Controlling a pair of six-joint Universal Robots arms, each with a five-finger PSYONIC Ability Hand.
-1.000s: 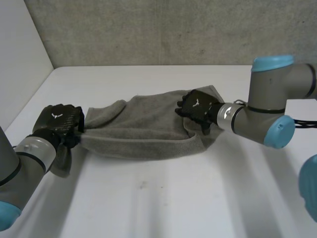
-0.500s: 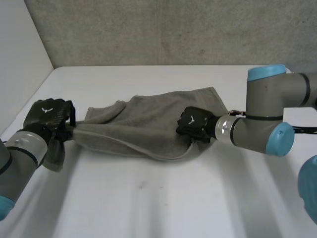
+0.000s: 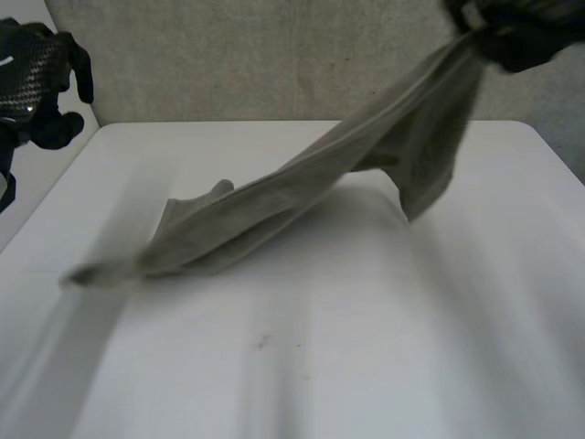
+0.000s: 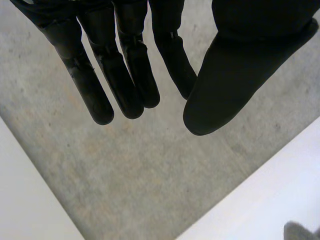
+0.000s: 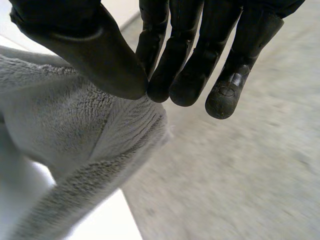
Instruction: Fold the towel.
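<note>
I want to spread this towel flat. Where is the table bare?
Bare: the near half of the table, in front of the towel, and the strip between towel and back wall. Crowded: the diagonal where the towel hangs from the pinching right hand. The open left hand is raised clear.

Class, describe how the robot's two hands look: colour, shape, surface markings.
Both are black. The left hand has a woven-pattern shell; its fingers are long, segmented, round-tipped. The right hand matches, one fingertip bearing a small round inset.
</note>
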